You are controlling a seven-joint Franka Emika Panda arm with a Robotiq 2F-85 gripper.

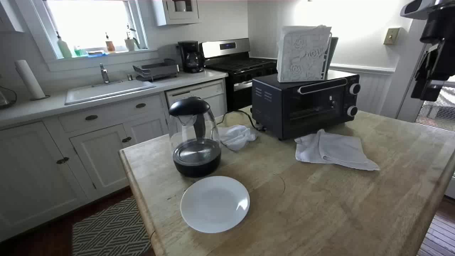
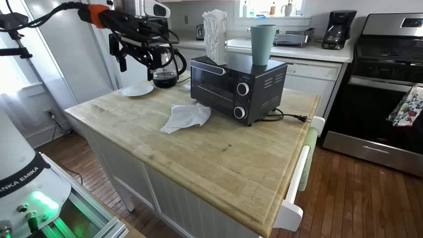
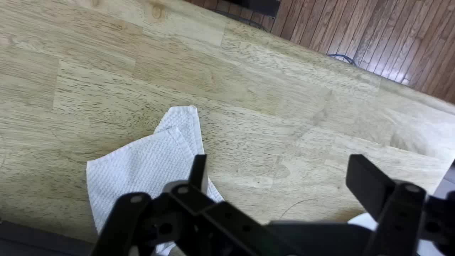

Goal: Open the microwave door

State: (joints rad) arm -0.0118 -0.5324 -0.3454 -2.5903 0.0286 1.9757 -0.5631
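Pincer [image 3: 279, 174]: released, its two black fingers [image 3: 368, 183] spread wide in the wrist view; it hangs above the level of the bench [image 2: 211, 155], apart from the microwave [image 1: 268, 106].
Robot base [image 2: 15, 196]: white, lit green on one side; its black band [image 2: 19, 178] reads "NKA EMIKA", the start cut off at the edge of the view.
Bench: pale wooden top on a white panelled body.
Plate [image 1: 215, 204]: white and round, near one end of the bench.
Carafe [image 1: 195, 142]: clear glass, black lid, dark base, upright just beside the plate.
White cloth [image 1: 334, 151]: loosely folded, just in front of the microwave.
Microwave: black and boxy, upright on the bench behind the white cloth; its plug [image 2: 300, 118] lies near the bench's edge.
Microwave door [image 1: 312, 106]: closed, dark glass, its handle bar [image 1: 323, 86] along the top.
Knobs [image 2: 243, 89]: two, pale-ringed, one above the other beside the door; small marks around them cannot be read.
Napkin rack [image 1: 304, 55]: white, on the microwave, with raised flowers and lettering too unclear to read.
Green cup [image 2: 263, 44]: upright on the microwave, near the napkin rack.
Range [image 1: 241, 64]: black top; its display [image 1: 228, 46] is too small to read.
Coffee maker [image 1: 192, 57]: black, on the counter [image 1: 192, 80] beside the range.
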